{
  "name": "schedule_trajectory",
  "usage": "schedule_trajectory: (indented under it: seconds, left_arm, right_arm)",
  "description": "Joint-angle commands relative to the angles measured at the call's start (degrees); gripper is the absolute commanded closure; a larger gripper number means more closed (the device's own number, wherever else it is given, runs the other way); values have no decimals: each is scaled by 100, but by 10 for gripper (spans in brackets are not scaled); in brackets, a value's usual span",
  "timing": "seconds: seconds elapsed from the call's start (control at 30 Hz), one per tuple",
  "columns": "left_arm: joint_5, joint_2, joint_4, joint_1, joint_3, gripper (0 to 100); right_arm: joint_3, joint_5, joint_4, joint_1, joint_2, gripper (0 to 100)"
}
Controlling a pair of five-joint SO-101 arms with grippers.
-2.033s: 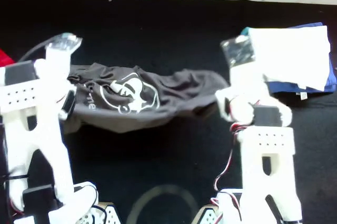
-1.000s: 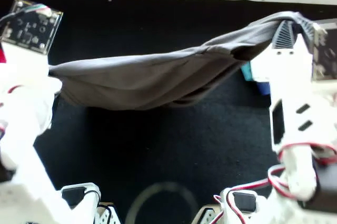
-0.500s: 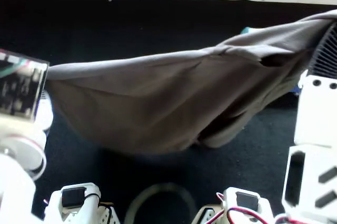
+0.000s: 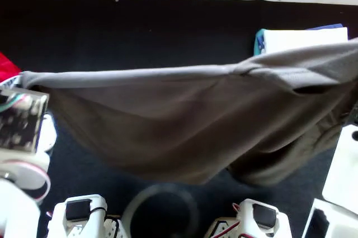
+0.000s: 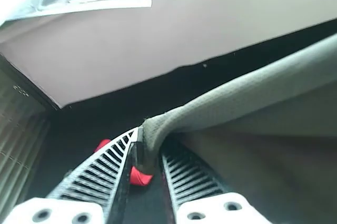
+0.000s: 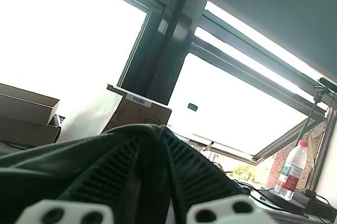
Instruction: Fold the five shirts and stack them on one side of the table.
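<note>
The left end effector (image 5: 141, 148) pinches one end of the grey shirt (image 4: 184, 120). The right end effector (image 6: 152, 145) pinches the other end. The shirt hangs stretched across the middle of the frame, above the worktop (image 4: 140, 25). It would be best to lower both ends together, level and tight, so it lands flat.

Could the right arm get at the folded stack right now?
Probably not. The right gripper is shut on the grey shirt, which hangs stretched across to the left gripper and partly hides the folded stack. It would have to let go first.
</note>
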Motion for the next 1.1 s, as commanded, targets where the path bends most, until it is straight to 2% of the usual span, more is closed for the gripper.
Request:
schedule_trajectory:
  seconds: [0.0,0.17,0.4,0.83,1.0,1.07]
  left_arm:
    - [0,75,-343,31,391,992]
    - [0,-22,-334,22,330,992]
    - [9,-866,-334,22,321,992]
    - [0,-1552,-343,-66,365,992]
    - [-290,-1209,-501,-549,1270,992]
    - [-448,-1024,-747,-558,1807,992]
  right_arm:
    - [321,70,-286,84,31,992]
    - [462,70,-154,84,-4,992]
    - [505,44,312,57,-514,992]
    - [708,26,268,48,-840,992]
    - [1745,26,-22,-4,-470,992]
    - [2396,26,-189,-286,-347,992]
